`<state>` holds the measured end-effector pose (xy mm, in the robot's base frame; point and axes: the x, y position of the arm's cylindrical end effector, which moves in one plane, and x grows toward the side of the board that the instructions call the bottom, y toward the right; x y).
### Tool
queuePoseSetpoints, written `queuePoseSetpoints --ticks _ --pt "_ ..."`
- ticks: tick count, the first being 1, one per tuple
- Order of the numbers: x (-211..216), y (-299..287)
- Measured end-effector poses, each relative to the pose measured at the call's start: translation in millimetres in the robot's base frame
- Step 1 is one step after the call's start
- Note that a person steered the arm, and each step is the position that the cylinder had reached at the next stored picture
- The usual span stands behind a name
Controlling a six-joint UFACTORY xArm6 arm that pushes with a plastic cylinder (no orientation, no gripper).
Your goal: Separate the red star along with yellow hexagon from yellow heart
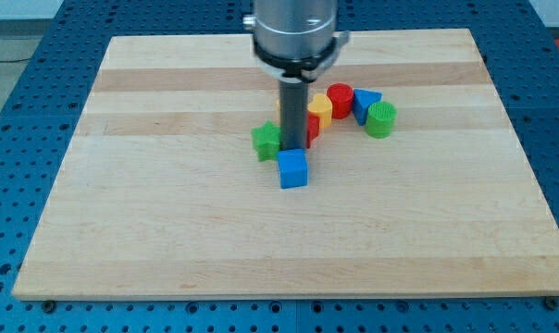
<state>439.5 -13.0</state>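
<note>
So the wooden board point(168, 231) has all the blocks bunched up a bit above its middle, nothing sitting in any container, just loose on the wood. The rod comes straight down and the tip point(293, 148) lands right behind the blue cube point(293, 169), with the green star point(267, 141) just to the view's left of it. There's no gripper on this arm, only the rod, so nothing opens or closes.

The red star point(313, 128) is mostly hidden behind the rod, peeking out on its right side, touching the yellow hexagon point(320, 112). The yellow heart can be seen just right of the rod; a sliver of yellow sits behind the rod. Further right: a red cylinder point(341, 98), a blue triangle point(366, 103) and a green cylinder point(382, 119), all close together.
</note>
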Motion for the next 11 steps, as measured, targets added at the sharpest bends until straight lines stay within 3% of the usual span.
queuePoseSetpoints --ticks 3,6,7,8,11 --pt "-14.9 -90.5" --pt "-0.6 32.7" --pt "-7.8 67.9" --pt "-45.6 71.1" --pt "-68.4 -32.6"
